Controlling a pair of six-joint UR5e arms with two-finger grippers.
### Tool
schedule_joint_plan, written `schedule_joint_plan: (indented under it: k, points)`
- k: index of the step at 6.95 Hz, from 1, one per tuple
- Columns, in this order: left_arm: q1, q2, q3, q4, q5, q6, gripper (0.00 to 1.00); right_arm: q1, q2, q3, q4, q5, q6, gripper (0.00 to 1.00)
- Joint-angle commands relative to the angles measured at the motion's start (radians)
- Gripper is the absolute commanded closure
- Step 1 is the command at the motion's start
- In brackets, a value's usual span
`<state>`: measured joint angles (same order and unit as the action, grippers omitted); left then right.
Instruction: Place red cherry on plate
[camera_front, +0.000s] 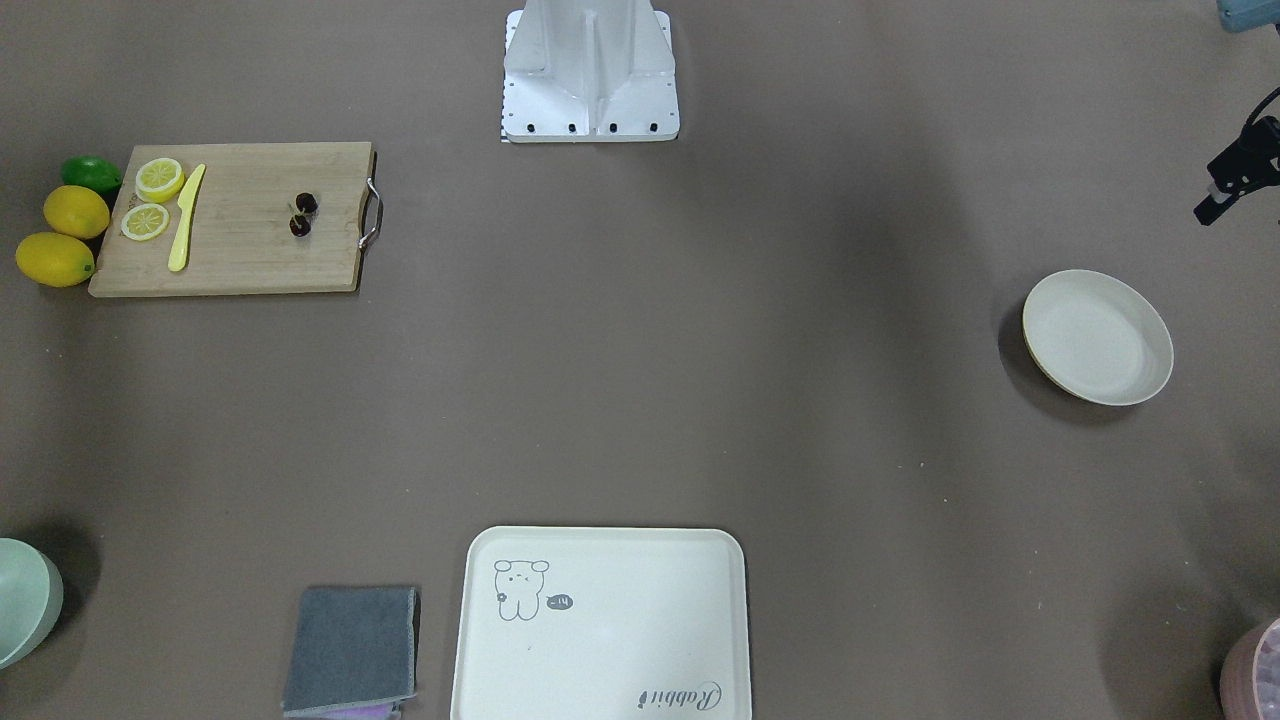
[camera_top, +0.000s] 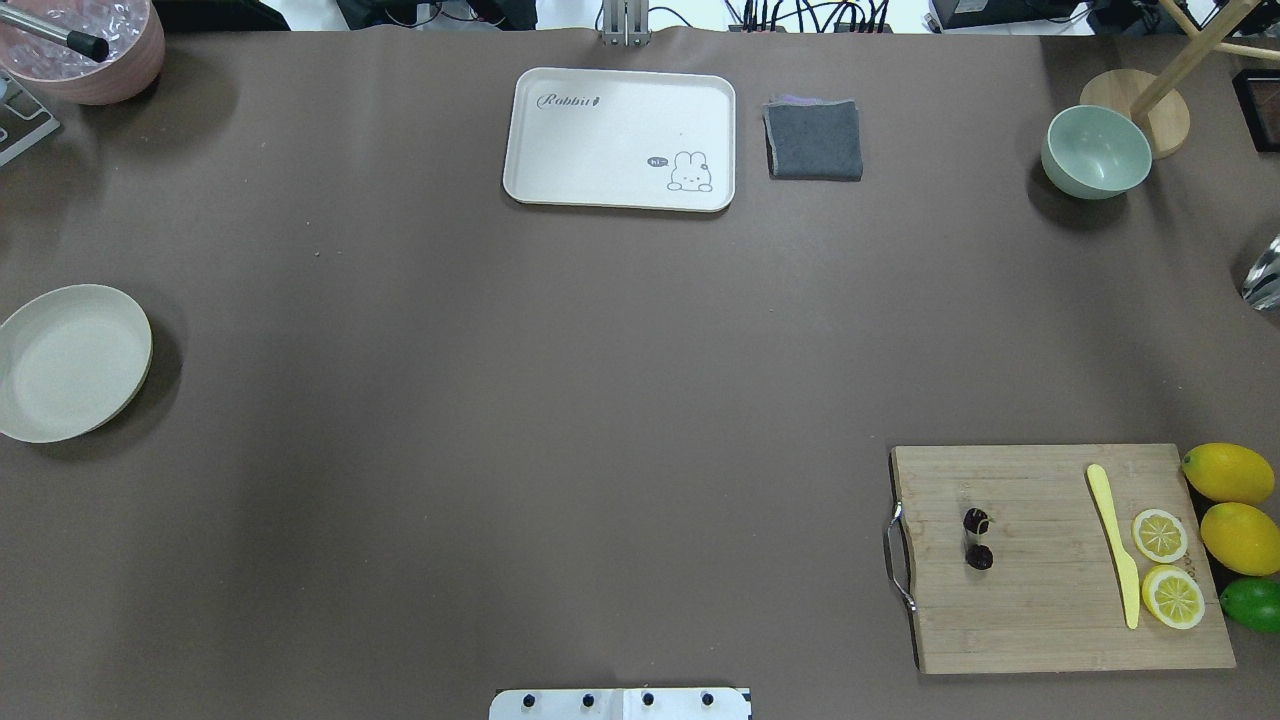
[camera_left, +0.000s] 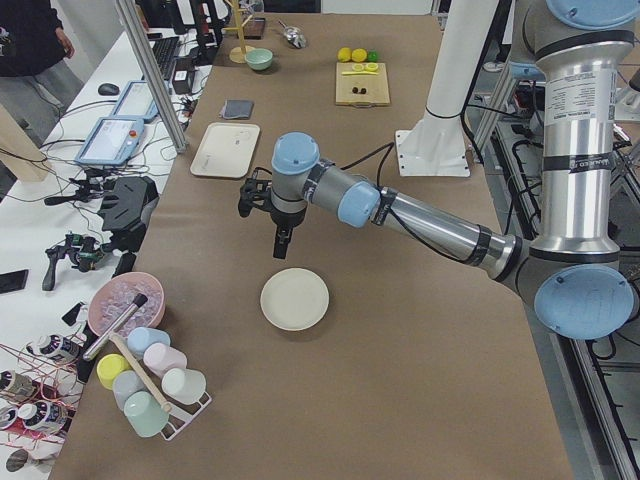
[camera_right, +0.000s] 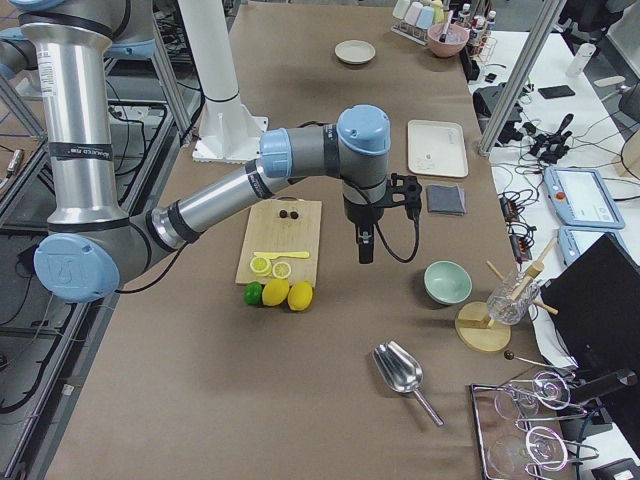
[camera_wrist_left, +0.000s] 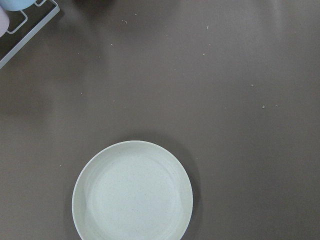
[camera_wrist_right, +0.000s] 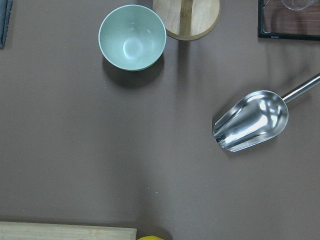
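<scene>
The red cherry (camera_top: 977, 539), a tiny dark pair on a thin stem, lies on the wooden cutting board (camera_top: 1040, 610) near its handle end, also seen in the front-facing view (camera_front: 302, 214). The plate (camera_top: 70, 360), round and cream-white with nothing on it, sits far across the table and fills the bottom of the left wrist view (camera_wrist_left: 132, 192). My left gripper (camera_left: 283, 240) hangs above the table just beyond the plate (camera_left: 294, 298); it is open. My right gripper (camera_right: 365, 250) hangs beside the board, away from the cherry (camera_right: 289, 213); it is open too.
On the board lie lemon slices (camera_top: 1160, 535) and a yellow knife (camera_top: 1115, 555); whole lemons (camera_top: 1228, 473) and a lime (camera_top: 1252, 603) sit beside it. The rabbit tray (camera_top: 600, 140), a grey cloth (camera_top: 813, 140), a green bowl (camera_wrist_right: 132, 37) and a metal scoop (camera_wrist_right: 252, 120) stand farther off.
</scene>
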<state>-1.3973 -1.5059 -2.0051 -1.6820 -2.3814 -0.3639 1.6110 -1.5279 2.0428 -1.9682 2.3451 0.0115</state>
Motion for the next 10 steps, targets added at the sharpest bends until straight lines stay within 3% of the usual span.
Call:
schedule_joint_plan:
  k: [1, 5, 7, 9, 10]
  points:
    - [-0.005, 0.003, -0.004, -0.001, 0.001, 0.01, 0.02, 0.006, -0.005, 0.004, -0.001, 0.003, -0.001, 0.0]
    - [0.001, 0.009, 0.042, -0.002, 0.002, 0.008, 0.02, -0.006, -0.037, -0.012, -0.001, 0.0, -0.001, 0.0]
    - [0.006, -0.045, 0.088, -0.004, -0.002, 0.005, 0.02, -0.006, -0.037, -0.022, -0.004, -0.001, 0.013, 0.0]
    - [0.006, -0.034, 0.109, -0.065, -0.169, -0.03, 0.02, -0.006, -0.07, -0.036, 0.0, -0.024, 0.011, 0.0]
    - [0.007, 0.014, 0.156, -0.175, -0.174, -0.027, 0.02, -0.006, -0.072, -0.044, 0.002, -0.032, 0.001, 0.0]
